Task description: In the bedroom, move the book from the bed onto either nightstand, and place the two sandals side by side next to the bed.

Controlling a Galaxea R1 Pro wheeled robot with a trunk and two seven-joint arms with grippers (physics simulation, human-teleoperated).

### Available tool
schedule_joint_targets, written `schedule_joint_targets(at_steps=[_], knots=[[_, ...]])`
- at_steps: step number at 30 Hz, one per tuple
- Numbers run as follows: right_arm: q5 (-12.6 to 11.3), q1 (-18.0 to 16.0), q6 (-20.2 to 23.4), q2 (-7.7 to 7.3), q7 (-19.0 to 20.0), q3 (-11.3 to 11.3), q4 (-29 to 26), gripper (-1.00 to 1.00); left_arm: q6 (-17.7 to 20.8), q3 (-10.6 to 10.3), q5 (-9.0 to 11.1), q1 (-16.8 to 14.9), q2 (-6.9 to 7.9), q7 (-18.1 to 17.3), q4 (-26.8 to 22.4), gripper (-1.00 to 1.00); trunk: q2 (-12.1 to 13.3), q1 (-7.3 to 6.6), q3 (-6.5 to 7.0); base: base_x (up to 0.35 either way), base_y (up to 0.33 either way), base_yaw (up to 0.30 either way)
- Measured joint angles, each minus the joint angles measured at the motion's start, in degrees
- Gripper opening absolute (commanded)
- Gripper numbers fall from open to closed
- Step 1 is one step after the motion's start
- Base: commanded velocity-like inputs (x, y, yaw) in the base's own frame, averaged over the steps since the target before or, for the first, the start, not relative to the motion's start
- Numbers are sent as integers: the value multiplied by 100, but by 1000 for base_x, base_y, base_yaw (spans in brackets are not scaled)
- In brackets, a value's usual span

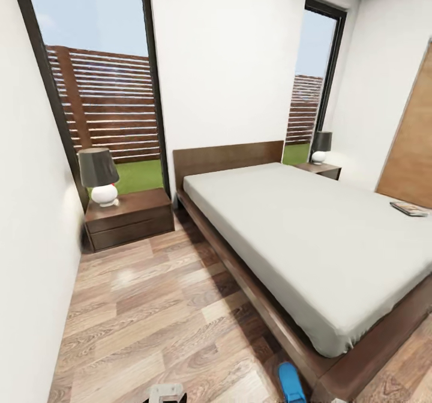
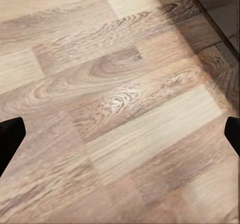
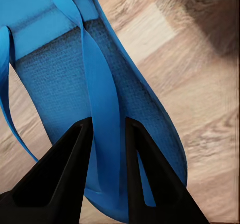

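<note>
The bed (image 1: pixel 300 229), with its grey mattress and dark wooden base, takes up the right of the head view. The book (image 1: pixel 410 208) lies on the mattress near its far right edge. One nightstand (image 1: pixel 129 217) stands left of the headboard and a second nightstand (image 1: pixel 321 169) stands beyond the bed. My right gripper (image 3: pixel 107 125) is shut on the thong strap of a blue sandal (image 3: pixel 60 78), which appears by the bed's foot corner (image 1: pixel 291 382). The second sandal is out of view. My left gripper (image 2: pixel 125 126) hangs open over bare floor planks.
Each nightstand carries a lamp with a dark shade (image 1: pixel 99 176). A white wall runs close along the left. A wooden door (image 1: pixel 414 151) stands at the far right. Wood-plank floor (image 1: pixel 150 307) stretches between the left wall and the bed.
</note>
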Motion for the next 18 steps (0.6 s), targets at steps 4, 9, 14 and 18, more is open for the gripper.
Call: schedule_joint_targets(at_steps=[4, 9, 14, 18], knots=[[0, 0, 0, 0, -1, 0, 0, -100, -2, -2, -2, 0, 0, 0, 0, 100, 0, 0, 0, 0, 0, -283], [0, 0, 0, 0, -1, 0, -1, -100, -2, 0, 0, 0, 0, 0, 0, 100, 0, 0, 0, 0, 0, -283], [0, 0, 0, 0, -1, 0, 0, -100, 3, 0, -2, 0, 0, 0, 0, 100, 0, 0, 0, 0, 0, -283], [0, 0, 0, 0, -1, 0, 0, -100, 2, -1, -3, 0, 0, 0, 0, 100, 0, 0, 0, 0, 0, -283]])
